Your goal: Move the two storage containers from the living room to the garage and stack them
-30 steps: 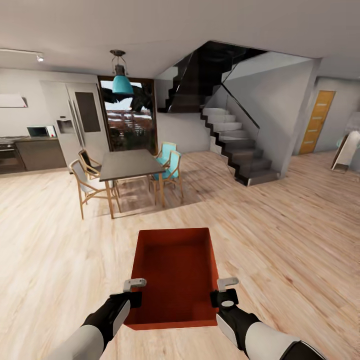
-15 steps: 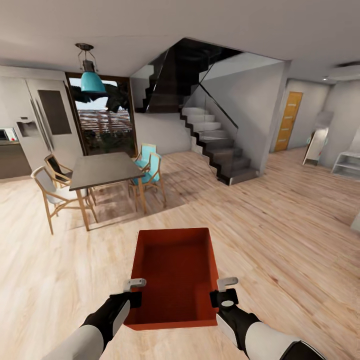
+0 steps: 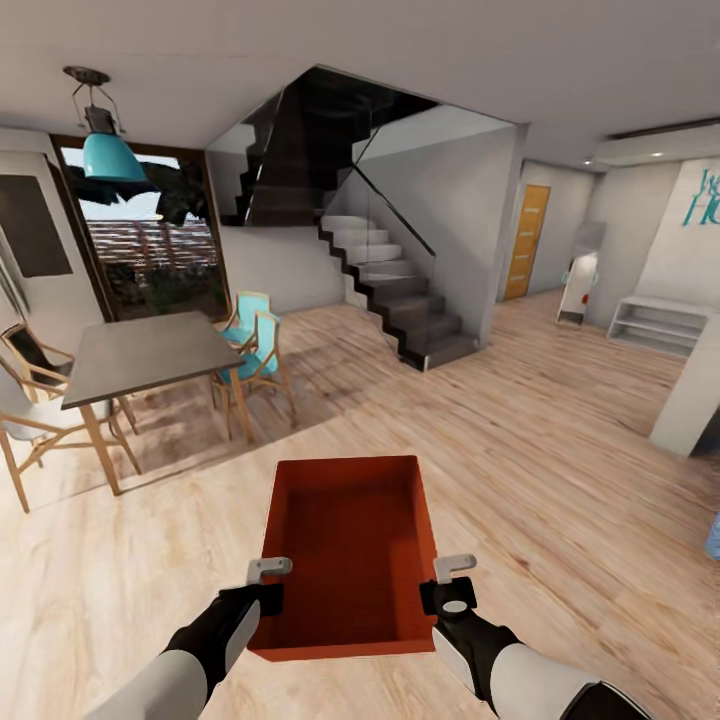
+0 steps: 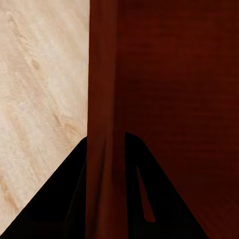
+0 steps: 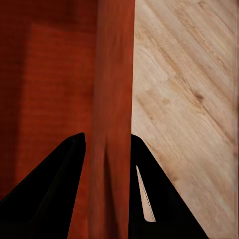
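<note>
A wide open-plan room spreads ahead, its light wood-plank floor (image 3: 560, 470) running back to a dark staircase (image 3: 390, 290) with a glass balustrade against a pale grey wall. Left of the stairs a tall glazed door (image 3: 150, 250) shows greenery outside, and a teal pendant lamp (image 3: 108, 150) hangs before it. Under the lamp stands a grey-topped dining table (image 3: 145, 355) on wooden legs, with teal-cushioned chairs (image 3: 255, 345) at its far side and wooden armchairs (image 3: 25, 400) at its near left. At the far right an orange panelled door (image 3: 525, 242) closes a short passage, and a low white shelf unit (image 3: 655, 325) sits beside a wall with teal lettering. One orange-red storage container (image 3: 350, 545) is carried level in front of the robot, above the planks, open side up and empty inside. The left gripper (image 3: 268, 585) is clamped on the container's left wall, about midway along, one finger inside and one outside. The right gripper (image 3: 450, 585) pinches the right wall likewise, both pairs of dark fingers (image 4: 59, 209) straddling the smooth wall between them.
</note>
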Tool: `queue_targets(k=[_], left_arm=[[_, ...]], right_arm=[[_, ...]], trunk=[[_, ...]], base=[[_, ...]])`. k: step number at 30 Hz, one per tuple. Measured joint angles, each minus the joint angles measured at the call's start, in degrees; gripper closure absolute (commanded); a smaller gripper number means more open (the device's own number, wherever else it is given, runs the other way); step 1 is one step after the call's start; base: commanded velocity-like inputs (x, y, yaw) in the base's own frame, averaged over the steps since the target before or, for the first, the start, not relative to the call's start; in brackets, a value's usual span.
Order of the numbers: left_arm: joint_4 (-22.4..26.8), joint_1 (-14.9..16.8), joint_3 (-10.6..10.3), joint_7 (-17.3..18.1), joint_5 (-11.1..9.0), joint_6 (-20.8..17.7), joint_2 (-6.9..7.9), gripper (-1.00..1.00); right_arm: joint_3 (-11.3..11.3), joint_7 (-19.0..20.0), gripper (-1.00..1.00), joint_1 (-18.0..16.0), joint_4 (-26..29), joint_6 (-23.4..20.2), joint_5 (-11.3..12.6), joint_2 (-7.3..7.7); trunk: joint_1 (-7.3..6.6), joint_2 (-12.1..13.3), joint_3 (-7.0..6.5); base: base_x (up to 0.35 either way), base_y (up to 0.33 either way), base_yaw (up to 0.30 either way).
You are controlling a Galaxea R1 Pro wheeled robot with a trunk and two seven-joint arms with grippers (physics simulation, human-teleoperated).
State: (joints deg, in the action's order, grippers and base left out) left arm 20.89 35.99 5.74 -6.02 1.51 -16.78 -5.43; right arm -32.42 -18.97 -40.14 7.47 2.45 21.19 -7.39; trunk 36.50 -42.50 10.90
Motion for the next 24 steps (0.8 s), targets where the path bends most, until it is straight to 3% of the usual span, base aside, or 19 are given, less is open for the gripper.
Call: queue_targets(k=[24], left_arm=[[0.0, 0.0, 0.0, 0.0, 0.0, 0.0, 0.0, 1.0]], right_arm=[[0.0, 0.0, 1.0, 0.0, 0.0, 0.0, 0.0, 0.01]], trunk=[[0.0, 0.0, 0.0]], base=[[0.322, 0.0, -0.243]])
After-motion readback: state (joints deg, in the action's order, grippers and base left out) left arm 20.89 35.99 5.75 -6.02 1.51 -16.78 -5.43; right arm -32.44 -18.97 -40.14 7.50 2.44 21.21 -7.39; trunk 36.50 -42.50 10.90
